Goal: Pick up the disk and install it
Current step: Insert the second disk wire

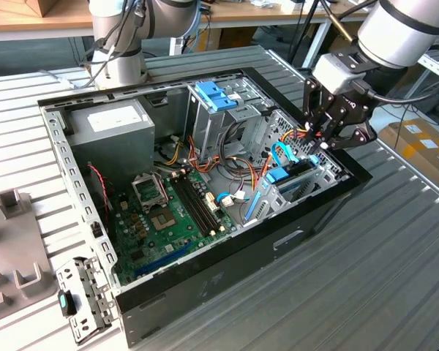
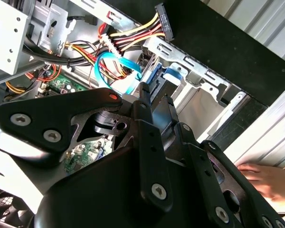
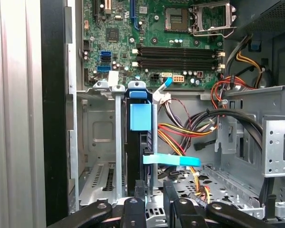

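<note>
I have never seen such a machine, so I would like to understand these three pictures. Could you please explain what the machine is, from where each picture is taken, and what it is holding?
The exterior view shows a robot arm whose black gripper reaches into an open black desktop computer case lying on a ribbed grey metal table. The two wrist views come from cameras riding on the arm, looking past the gripper's black linkages. Inside the case are a green motherboard, a grey box with a white sticker, coloured cables and a metal drive cage. The disk, a flat drive with blue plastic side rails, stands on edge in a cage slot just ahead of the fingertips. Whether the gripper grips it cannot be told. A person's hand rests beside the case.
</note>
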You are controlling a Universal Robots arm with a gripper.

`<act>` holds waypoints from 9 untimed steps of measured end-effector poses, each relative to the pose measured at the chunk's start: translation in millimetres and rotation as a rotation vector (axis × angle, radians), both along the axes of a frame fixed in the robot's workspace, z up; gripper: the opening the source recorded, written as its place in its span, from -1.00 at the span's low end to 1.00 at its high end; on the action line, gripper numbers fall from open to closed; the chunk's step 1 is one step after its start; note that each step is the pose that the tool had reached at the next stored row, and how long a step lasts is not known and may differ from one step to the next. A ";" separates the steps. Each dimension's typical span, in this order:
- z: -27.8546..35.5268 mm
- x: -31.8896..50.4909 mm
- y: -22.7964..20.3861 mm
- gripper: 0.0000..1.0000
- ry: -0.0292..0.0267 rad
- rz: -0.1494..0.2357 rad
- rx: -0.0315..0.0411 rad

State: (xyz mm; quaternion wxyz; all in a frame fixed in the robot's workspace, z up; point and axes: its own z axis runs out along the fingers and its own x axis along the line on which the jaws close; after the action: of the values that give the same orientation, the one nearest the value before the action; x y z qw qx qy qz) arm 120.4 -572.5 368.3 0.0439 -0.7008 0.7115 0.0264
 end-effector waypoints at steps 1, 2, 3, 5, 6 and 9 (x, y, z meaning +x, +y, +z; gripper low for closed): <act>0.0 1.1 0.1 -0.41 0.0000 0.001 -0.0001; 0.0 1.9 0.3 -0.41 0.0000 0.001 0.0000; 0.0 2.9 0.4 -0.41 0.0000 0.002 0.0000; 0.0 5.1 0.6 -0.41 0.0000 0.004 0.0000; 0.0 6.1 0.7 -0.41 0.0000 0.004 0.0000; 0.1 10.5 1.2 -0.41 0.0000 0.008 -0.0001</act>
State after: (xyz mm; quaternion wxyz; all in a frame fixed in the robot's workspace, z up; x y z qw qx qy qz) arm 130.9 -571.3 368.3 0.0437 -0.7035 0.7088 0.0265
